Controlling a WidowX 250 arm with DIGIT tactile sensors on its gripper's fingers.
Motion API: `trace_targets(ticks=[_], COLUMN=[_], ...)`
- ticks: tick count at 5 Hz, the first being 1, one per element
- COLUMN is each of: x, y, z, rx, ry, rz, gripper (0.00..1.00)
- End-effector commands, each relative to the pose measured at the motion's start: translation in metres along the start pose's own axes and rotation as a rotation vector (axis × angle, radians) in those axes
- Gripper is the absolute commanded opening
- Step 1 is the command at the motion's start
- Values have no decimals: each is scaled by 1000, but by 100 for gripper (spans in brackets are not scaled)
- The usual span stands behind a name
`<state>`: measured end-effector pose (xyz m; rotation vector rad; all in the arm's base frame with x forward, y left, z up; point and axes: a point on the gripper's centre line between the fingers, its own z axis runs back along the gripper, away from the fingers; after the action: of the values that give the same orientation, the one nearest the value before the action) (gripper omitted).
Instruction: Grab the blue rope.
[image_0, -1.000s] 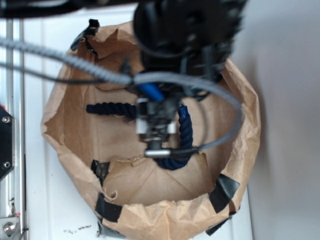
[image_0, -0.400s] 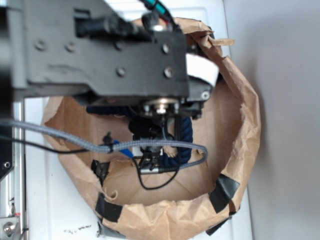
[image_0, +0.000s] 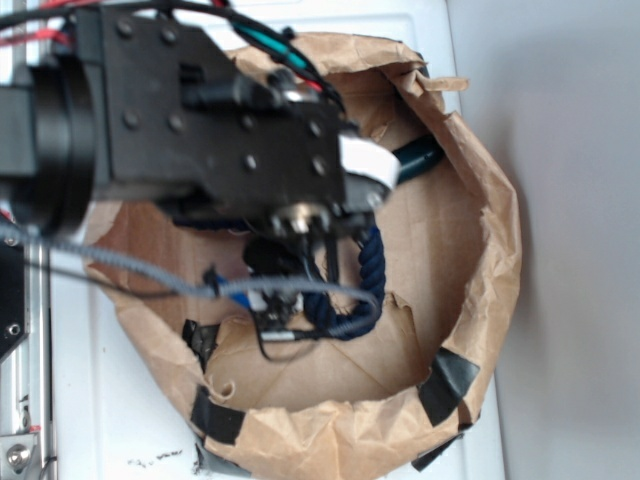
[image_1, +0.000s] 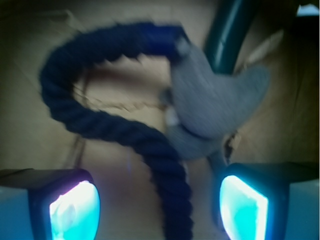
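Wrist view: blue rope (image_1: 107, 127) curves across brown paper and runs down between the gripper (image_1: 160, 205) fingers (image_1: 75, 207), which stand spread apart, touching nothing.
Grey object (image_1: 215, 97): lies against the rope's upper end.
Green cylinder (image_1: 230, 30): behind it.
Exterior view: rope (image_0: 365, 285) sits inside the paper bag (image_0: 495, 250), under the arm (image_0: 200, 130).

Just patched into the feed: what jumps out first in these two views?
In the wrist view, the blue rope snakes across the brown paper and runs down between the tool's two glowing fingertips, which stand apart. A grey fabric piece lies beside it, over a dark green cylinder. From outside, the black arm hides much of the crumpled paper bowl.
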<state>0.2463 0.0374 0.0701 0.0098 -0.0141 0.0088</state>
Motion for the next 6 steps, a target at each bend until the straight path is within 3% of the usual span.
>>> trace_targets(ticks=[1,2,3,6], x=[3,-1,-5,-4], y=[2,-6,-12,-14], z=[-37,-52,-58,-47], rx=[32,49,69,85], ry=[-18,-14,-35,-66], rz=[-39,-66,-57,-46], gripper=[100,100,0,0])
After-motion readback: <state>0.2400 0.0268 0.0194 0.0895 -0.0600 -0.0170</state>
